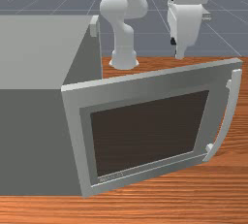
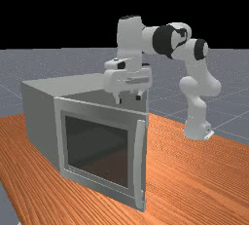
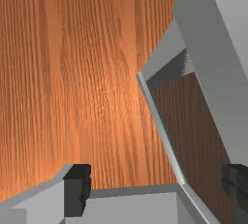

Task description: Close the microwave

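Plainly, the white and grey two-finger gripper (image 2: 129, 99) is wide open, its black-tipped fingers (image 3: 77, 189) standing well apart in the wrist view with nothing held between them. It points down on the inner side of the microwave door, near the door's upper edge; whether either finger touches the panel, the pictures do not tell.

The door (image 1: 150, 80), a flat grey panel with a dark rectangular window (image 1: 150, 133) and a curved pale grey handle (image 1: 232, 109), stands open, swung well out from the boxy grey microwave body (image 1: 34, 53). The body lies at the front view's left, its open side toward the front view's right.

Beneath everything runs an orange-brown wooden table (image 2: 194, 175) with streaky grain. The white arm base (image 2: 196, 127) stands on it at the far view's right. Beyond lies a grey floor (image 2: 233, 78) crossed by pale grid lines, under a black background (image 2: 58, 9).
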Controlling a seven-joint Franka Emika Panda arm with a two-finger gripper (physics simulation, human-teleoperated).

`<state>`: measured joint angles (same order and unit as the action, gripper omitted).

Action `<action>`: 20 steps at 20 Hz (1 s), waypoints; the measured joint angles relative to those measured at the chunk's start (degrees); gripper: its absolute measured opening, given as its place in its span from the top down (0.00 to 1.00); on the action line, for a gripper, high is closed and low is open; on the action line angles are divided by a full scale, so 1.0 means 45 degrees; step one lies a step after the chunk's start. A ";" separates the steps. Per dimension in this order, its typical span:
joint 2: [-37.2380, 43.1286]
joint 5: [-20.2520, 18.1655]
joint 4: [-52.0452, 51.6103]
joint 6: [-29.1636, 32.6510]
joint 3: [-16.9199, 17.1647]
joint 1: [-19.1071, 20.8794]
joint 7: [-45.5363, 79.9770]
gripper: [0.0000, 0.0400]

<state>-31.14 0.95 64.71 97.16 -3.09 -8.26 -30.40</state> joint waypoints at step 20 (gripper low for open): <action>0.1229 0.0775 0.2430 0.4829 0.0136 -0.0313 0.0276 0.00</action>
<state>-25.61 4.44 75.64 118.89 -2.48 -9.67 -29.16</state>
